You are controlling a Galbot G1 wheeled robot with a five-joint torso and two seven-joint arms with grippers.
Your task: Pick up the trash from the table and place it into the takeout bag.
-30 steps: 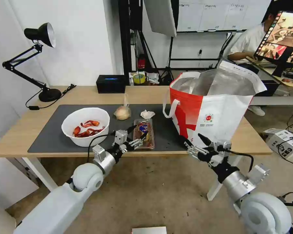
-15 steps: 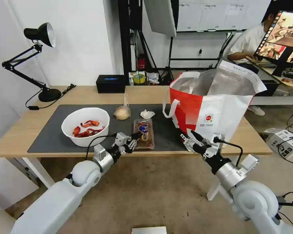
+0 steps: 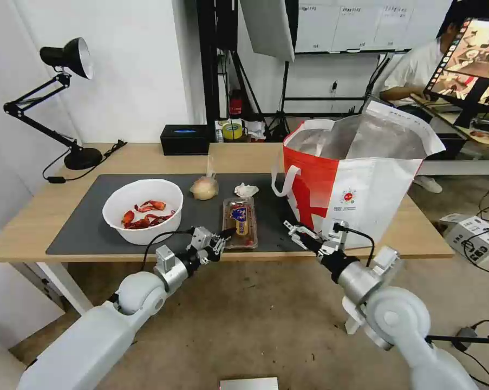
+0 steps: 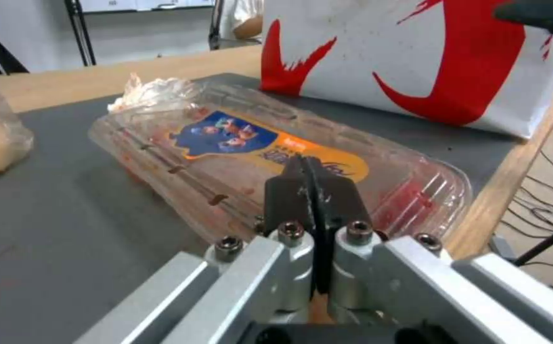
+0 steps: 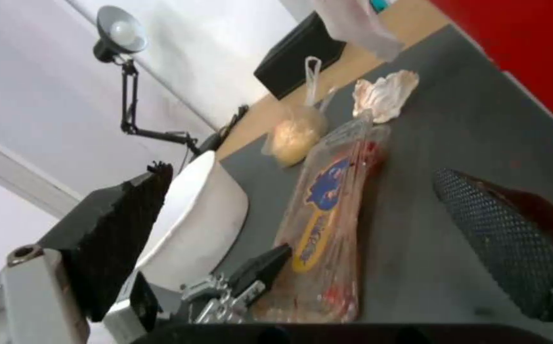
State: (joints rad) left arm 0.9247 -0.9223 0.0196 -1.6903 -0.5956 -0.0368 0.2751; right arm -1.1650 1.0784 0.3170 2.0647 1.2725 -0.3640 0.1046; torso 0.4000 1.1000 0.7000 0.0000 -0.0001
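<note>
The clear tray with the blue and yellow label lies on the dark mat near the table's front edge, between the white bowl of crayfish shells and the takeout bag, with the bagged bun and crumpled tissue just behind it. I judge the tray to be the piece in hand. My left gripper sits at the tray's near corner with its fingers pressed together and nothing between them, so I'd want them spread before going in. The lid is thin and springy (it will likely buckle if pinched hard), so I'd take it across the short edge and keep it level so anything in it stays inside. The left forearm reaches up from below the table edge, wrist angled toward the tray. My right gripper hovers over the mat by the bag's lower front corner, fingers spread wide, holding nothing.
</note>
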